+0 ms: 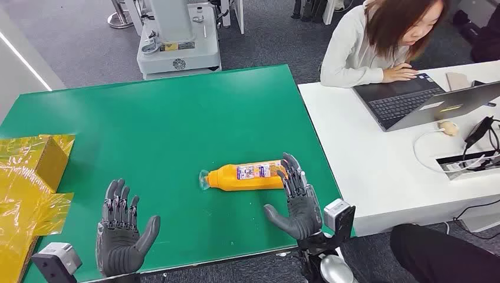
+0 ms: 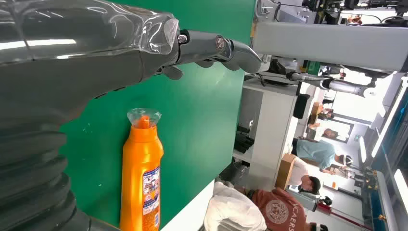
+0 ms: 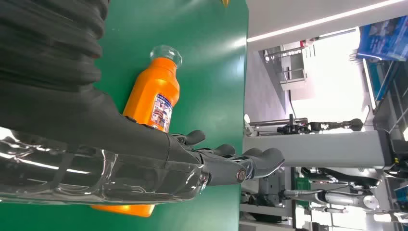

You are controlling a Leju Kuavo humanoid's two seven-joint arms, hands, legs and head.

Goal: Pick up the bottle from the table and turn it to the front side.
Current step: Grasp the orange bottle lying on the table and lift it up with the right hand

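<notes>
Head view: an orange bottle (image 1: 250,176) lies on its side on the green table (image 1: 177,118), near the table's front right corner. Its long axis runs roughly parallel to the table's front edge. The neck, wrapped in clear plastic, points toward the robot's left; the flat base points toward the right, at the white desk (image 1: 377,171) that stands against the table. A printed label faces up along the middle of the bottle.

The right hand (image 1: 296,200) lies open at the bottle's base end, palm down, with its fingers (image 1: 292,174) spread and stretched out alongside the base. Whether they touch the bottle I cannot tell. The thumb sticks out to the side, apart from the bottle.

The left hand (image 1: 121,233) hovers open over the table, well apart from the bottle on its neck side, fingers spread and holding nothing.

Yellow film and a yellow box (image 1: 41,159) sit at the table's left edge. Beyond the bottle, a person (image 1: 377,41) sits at the white desk with a laptop (image 1: 407,100).
</notes>
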